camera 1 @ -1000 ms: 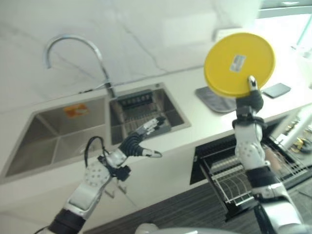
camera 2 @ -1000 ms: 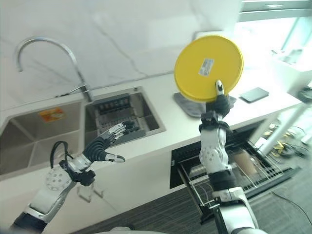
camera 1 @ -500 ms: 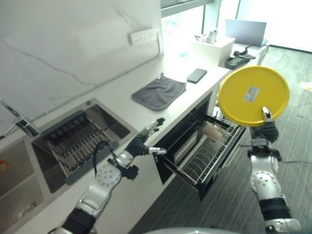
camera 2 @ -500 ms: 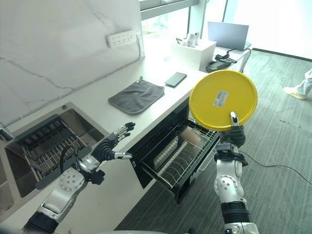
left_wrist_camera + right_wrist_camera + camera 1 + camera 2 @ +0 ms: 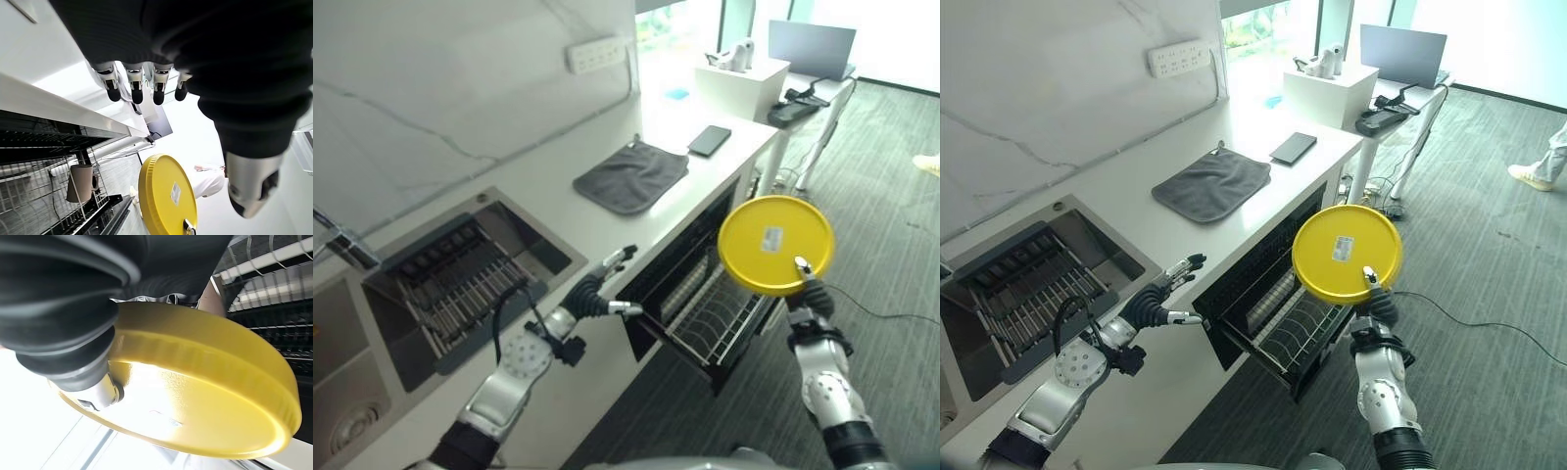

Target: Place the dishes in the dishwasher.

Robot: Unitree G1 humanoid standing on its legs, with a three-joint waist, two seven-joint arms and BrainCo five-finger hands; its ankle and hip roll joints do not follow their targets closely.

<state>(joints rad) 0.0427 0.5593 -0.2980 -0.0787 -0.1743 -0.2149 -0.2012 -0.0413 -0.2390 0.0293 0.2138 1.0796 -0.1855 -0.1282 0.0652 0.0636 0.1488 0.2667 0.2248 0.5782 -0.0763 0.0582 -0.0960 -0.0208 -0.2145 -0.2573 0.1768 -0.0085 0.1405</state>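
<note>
Yellow plate (image 5: 773, 244) upright, underside camera-facing

Round yellow plate (image 5: 773, 243), upright, above open dishwasher rack (image 5: 720, 321)

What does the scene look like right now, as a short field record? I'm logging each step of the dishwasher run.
held item: yellow plate, upright, underside with a sticker facing the camera
holder: right hand, pinching the plate's lower rim
plate position: in the air above the pulled-out dishwasher rack
rack contents: a cup on the tines
left hand: open, holding nothing, beside the counter edge
on the counter: grey cloth, dark phone
</note>
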